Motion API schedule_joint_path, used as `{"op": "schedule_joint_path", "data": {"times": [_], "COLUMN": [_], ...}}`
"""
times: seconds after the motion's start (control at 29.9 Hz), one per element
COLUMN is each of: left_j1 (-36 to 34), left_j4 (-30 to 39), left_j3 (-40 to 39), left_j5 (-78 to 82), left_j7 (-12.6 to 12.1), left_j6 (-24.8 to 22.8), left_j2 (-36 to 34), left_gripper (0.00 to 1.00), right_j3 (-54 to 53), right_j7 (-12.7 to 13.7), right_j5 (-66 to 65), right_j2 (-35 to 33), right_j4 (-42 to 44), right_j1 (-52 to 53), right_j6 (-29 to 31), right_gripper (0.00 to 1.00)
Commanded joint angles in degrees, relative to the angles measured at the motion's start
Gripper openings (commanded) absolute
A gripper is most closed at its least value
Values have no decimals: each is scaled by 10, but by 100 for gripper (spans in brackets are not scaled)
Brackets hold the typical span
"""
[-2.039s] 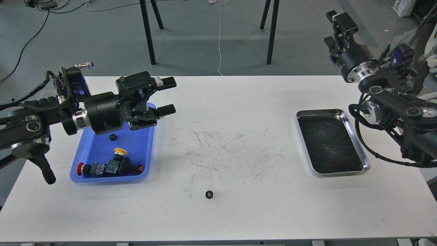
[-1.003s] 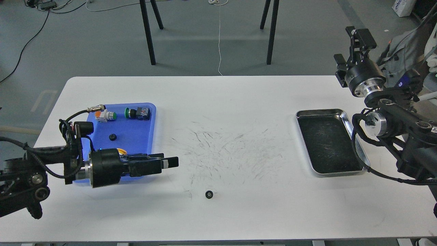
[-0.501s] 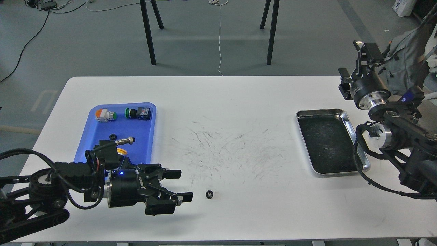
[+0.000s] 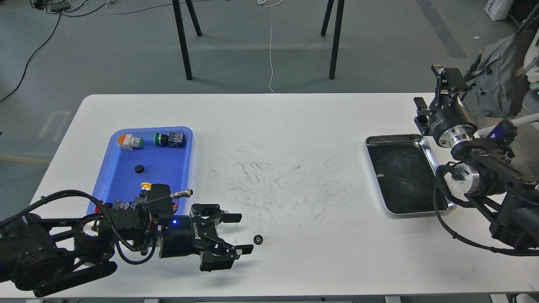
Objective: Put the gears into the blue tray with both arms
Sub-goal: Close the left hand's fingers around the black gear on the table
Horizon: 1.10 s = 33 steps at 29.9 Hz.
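A small black gear (image 4: 258, 239) lies on the white table near its front edge, just right of my left gripper (image 4: 239, 234). That gripper is open, one finger behind the gear's line and one in front, its tips a short way left of the gear. A second gear (image 4: 139, 168) rests in the middle of the blue tray (image 4: 184, 174) at the left. My right gripper (image 4: 433, 91) is raised at the far right, above the back corner of the steel tray, with its fingers apart and empty.
The blue tray also holds push-button switches: orange and green-capped ones (image 4: 130, 142) (image 4: 170, 139) at the back, a yellow-capped one (image 4: 146, 187) at the front, partly behind my left arm. A steel tray (image 4: 429, 146) with a dark bottom sits at the right. The scuffed table centre (image 4: 282, 181) bears nothing.
My left arm swung from over the blue tray down to the table's front and moved right, its open fingers closing in on the loose gear. The right arm shifted slightly at the right edge.
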<state>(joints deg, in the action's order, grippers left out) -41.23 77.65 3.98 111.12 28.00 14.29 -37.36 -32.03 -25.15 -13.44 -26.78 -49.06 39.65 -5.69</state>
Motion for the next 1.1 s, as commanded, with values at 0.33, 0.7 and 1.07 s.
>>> {"op": "schedule_joint_path", "data": {"times": [0.33, 0.7, 1.07], "left_j1": [4, 24, 25], "left_j4": [-78, -107, -145], "left_j3": [10, 17, 18], "left_j5": [59, 74, 76], "left_j7": [0, 0, 0], "left_j6": [60, 84, 105], "left_j2": [46, 84, 107], "left_gripper": [86, 84, 80], "right_j3": [-11, -12, -12], "right_j7": [4, 4, 0], "right_j5": [1, 2, 2], "right_j2": [7, 15, 16], "right_j4": [5, 3, 3], "right_j1": [-14, -33, -35], "right_j6": [2, 9, 10], "right_gripper": [97, 97, 97]}}
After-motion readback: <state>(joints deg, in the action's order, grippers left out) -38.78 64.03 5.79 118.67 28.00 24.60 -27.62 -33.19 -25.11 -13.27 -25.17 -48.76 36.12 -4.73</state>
